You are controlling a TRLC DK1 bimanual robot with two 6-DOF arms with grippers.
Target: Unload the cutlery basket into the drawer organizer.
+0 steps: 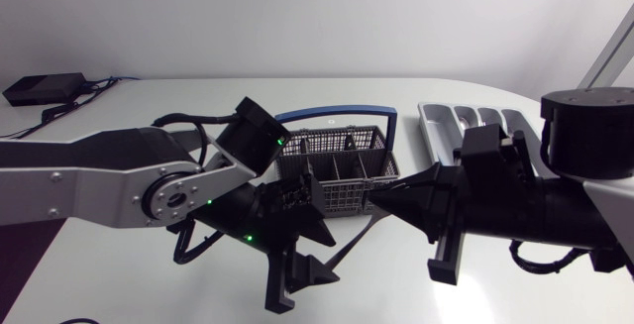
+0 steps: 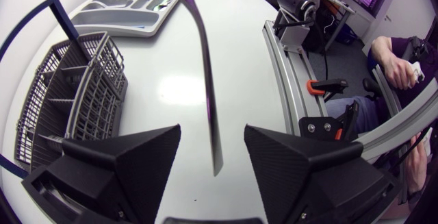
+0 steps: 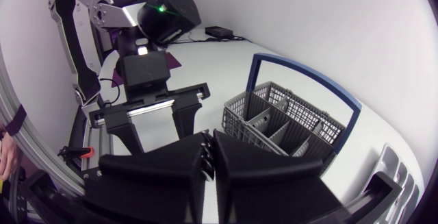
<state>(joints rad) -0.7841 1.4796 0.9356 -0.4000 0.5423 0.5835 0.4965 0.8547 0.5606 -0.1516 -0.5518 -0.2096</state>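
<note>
White table [image 1: 149, 101] underneath. Lower middle of the head view, my left gripper [image 1: 312, 257] gapes wide. The cutlery piece [image 2: 207, 101] hangs lengthwise between its fingers, untouched, its top pinched in my right gripper [image 1: 381, 202]. Basket [image 1: 337, 170] behind, organizer [image 1: 446, 121] upper right.

White, smooth-topped table [image 1: 149, 96] takes up most of the frame. A grey wire-mesh cutlery basket with a blue hoop handle [image 1: 342, 170] stands upright on it at centre, split into compartments. A light grey plastic drawer organizer with long moulded slots [image 1: 446, 121] lies flat at upper right, just beside the basket, with a strip of bare table between them. A flat black box [image 1: 45, 88] sits at upper left by the far table edge. A thin dark cable [image 1: 50, 114] runs from it over the surface. Box and basket are well apart.
</note>
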